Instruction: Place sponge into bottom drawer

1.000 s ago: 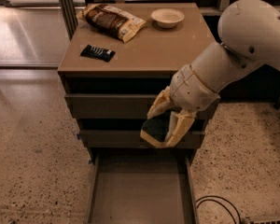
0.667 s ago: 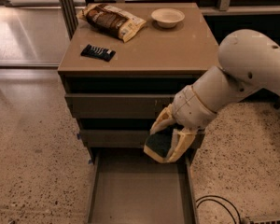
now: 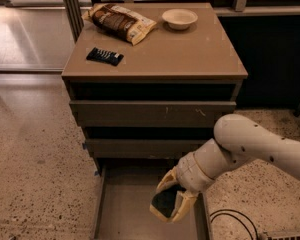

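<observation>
My gripper [image 3: 171, 200] hangs over the right side of the open bottom drawer [image 3: 125, 209], with the white arm coming in from the right. Its yellow fingers [image 3: 166, 182] are shut on the sponge [image 3: 165, 203], whose dark green top faces the camera. The sponge is held just above the drawer's bare floor, near the right wall. The bottom drawer is pulled out toward me below two closed grey-brown drawers [image 3: 152, 113].
On the cabinet top [image 3: 190, 54] lie a flat black-wrapped bar [image 3: 105, 56], a brown snack bag [image 3: 120, 22] and a small white bowl [image 3: 179, 18]. A black cable [image 3: 235, 219] lies on the speckled floor at the lower right.
My gripper has moved down and toward me with the sponge, from in front of the upper drawers to low over the open bottom drawer.
</observation>
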